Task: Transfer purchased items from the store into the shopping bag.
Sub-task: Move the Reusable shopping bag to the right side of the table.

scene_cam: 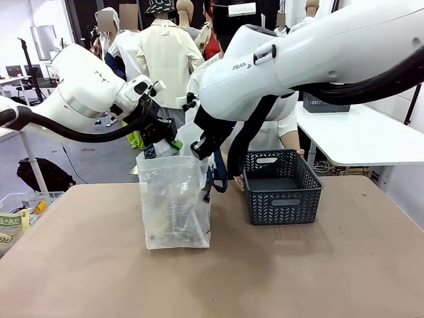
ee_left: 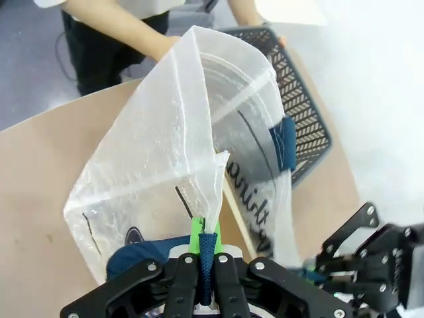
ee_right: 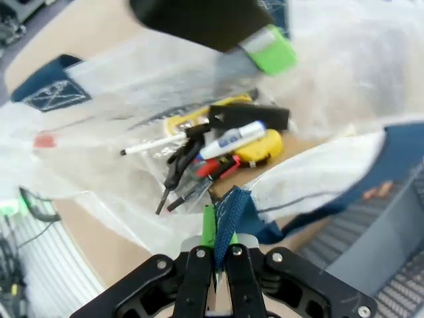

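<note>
shopping bag [scene_cam: 173, 205] upright, open | purchased items [ee_right: 228, 142] inside it | store basket [scene_cam: 281, 207] beside it

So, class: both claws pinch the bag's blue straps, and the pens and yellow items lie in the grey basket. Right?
Not quite. The left claw and right claw do pinch the blue straps, but the pens and yellow items lie inside the shopping bag, not the grey basket; the right wrist view shows it.

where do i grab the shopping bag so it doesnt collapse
By its navy strap handles, coming from above. The shopping bag is limp translucent plastic standing upright with items loose at the bottom, so its walls give nothing firm to pinch. The left gripper and right gripper each pinch a strap at the top.
</note>
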